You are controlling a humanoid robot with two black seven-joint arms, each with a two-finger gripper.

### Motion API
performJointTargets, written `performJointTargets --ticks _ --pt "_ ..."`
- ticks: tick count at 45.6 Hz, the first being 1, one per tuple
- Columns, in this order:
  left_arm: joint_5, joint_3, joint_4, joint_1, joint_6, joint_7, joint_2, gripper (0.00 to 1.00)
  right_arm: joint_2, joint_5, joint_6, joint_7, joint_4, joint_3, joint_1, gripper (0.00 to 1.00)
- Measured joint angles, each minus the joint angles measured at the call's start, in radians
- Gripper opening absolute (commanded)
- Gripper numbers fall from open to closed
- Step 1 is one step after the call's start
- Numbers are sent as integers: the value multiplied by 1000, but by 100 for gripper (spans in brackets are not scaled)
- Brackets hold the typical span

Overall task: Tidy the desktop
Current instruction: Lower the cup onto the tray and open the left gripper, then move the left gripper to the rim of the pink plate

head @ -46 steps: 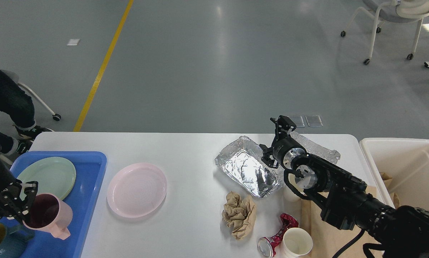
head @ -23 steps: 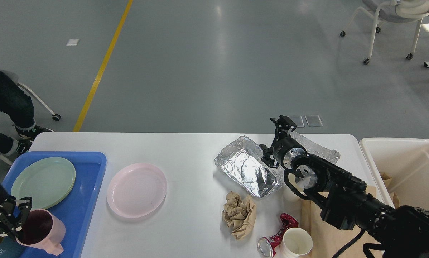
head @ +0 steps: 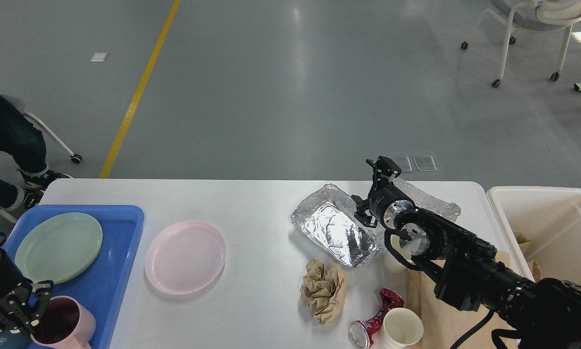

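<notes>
White desktop (head: 251,203) mid-frame. Blue tray (head: 118,271) lower left carries pale green plate (head: 57,247), pink mug (head: 70,329) with dark maroon inside. Pale pink plate (head: 185,256) beside it. Silver crinkled foil pan (head: 331,228) centre right; tan crumpled paper (head: 323,288); red-white crushed can (head: 373,322); white paper cup (head: 402,329); cream bin (head: 552,228) far right.

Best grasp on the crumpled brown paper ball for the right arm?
Come straight down on the crumpled brown paper ball, jaws closing across its narrower left-right width. It is soft, ridged, lies free on the white desktop, and the crushed red can sits clear.
</notes>
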Motion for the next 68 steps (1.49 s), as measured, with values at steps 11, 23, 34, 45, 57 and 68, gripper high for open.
performJointTargets --ticks 11,23,34,45,57,68 --pt "0 -1 1 7 0 2 -5 23 0 0 0 0 0 0 0 100" --pt "2 2 1 9 0 3 -7 48 0 0 0 0 -1 0 0 100" --pt "2 5 1 3 0 -3 -13 75 0 0 0 0 -1 0 0 100" --pt "3 41 -1 -97 0 -5 -11 82 0 0 0 0 0 0 0 100" --pt "4 130 0 -183 0 -57 -69 83 0 0 0 0 0 0 0 100" --pt "2 167 3 -244 33 -101 -169 84 0 0 0 0 0 0 0 100"
